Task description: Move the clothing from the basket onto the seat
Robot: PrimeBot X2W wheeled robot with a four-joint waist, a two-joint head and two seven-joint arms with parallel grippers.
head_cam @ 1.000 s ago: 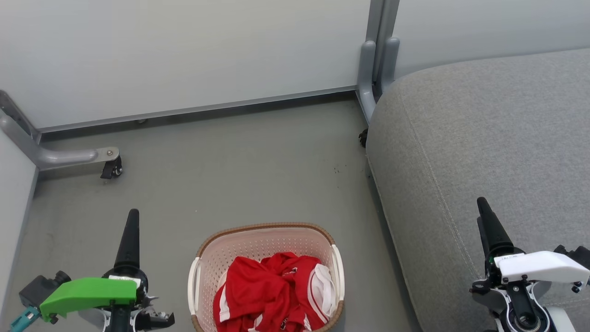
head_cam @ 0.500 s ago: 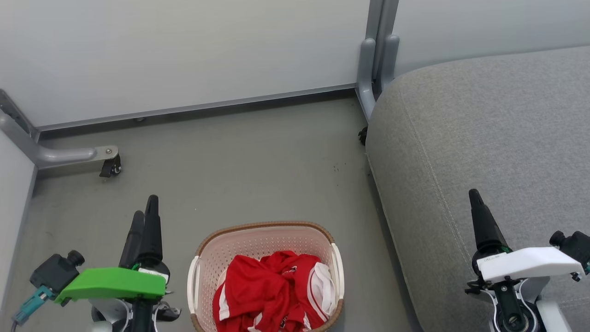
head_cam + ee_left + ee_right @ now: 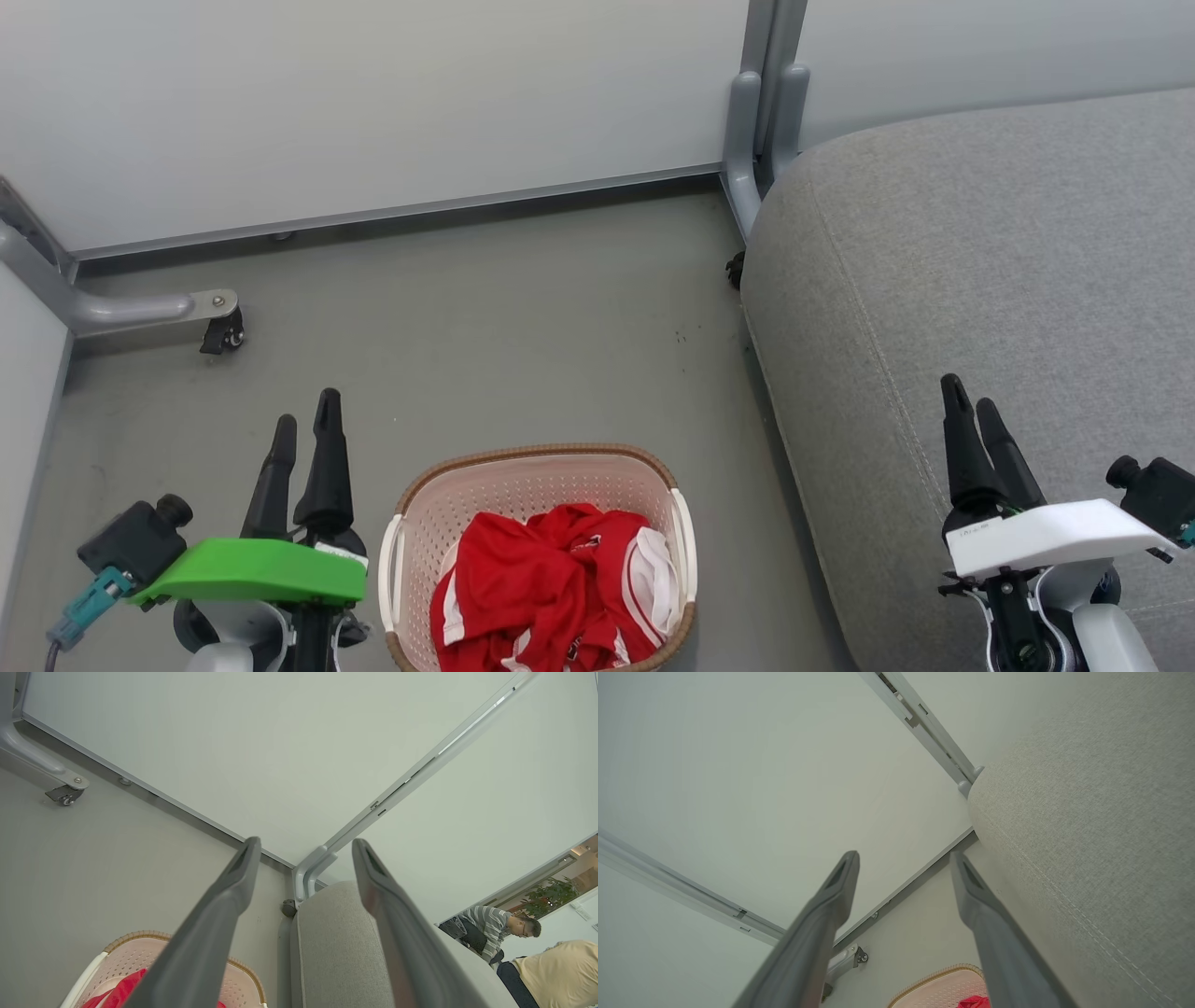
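The cream basket (image 3: 523,471) with its brown rim sits on the floor at the bottom centre of the head view. Crumpled red clothing (image 3: 551,583) with white stripes lies inside it. The large grey seat (image 3: 980,280) fills the right side. My left gripper (image 3: 306,418) stands open to the left of the basket, empty. My right gripper (image 3: 969,394) hovers open over the seat's front part, empty. The left wrist view shows the basket (image 3: 135,942), a strip of the clothing (image 3: 119,991) and the seat (image 3: 336,947); the right wrist view shows the seat (image 3: 1087,812) and the basket's rim (image 3: 934,977).
Pale partition walls (image 3: 373,103) close the back, with a grey post (image 3: 761,112) at the seat's corner. A wheeled partition foot (image 3: 219,327) stands at the left. Grey floor (image 3: 485,317) lies between the walls and the basket. Two people (image 3: 495,933) show far off in the left wrist view.
Both grippers rolled so that their two fingers now show apart. The left gripper moved up and right toward the basket; the right gripper shifted slightly up and left. The clothing lies as before.
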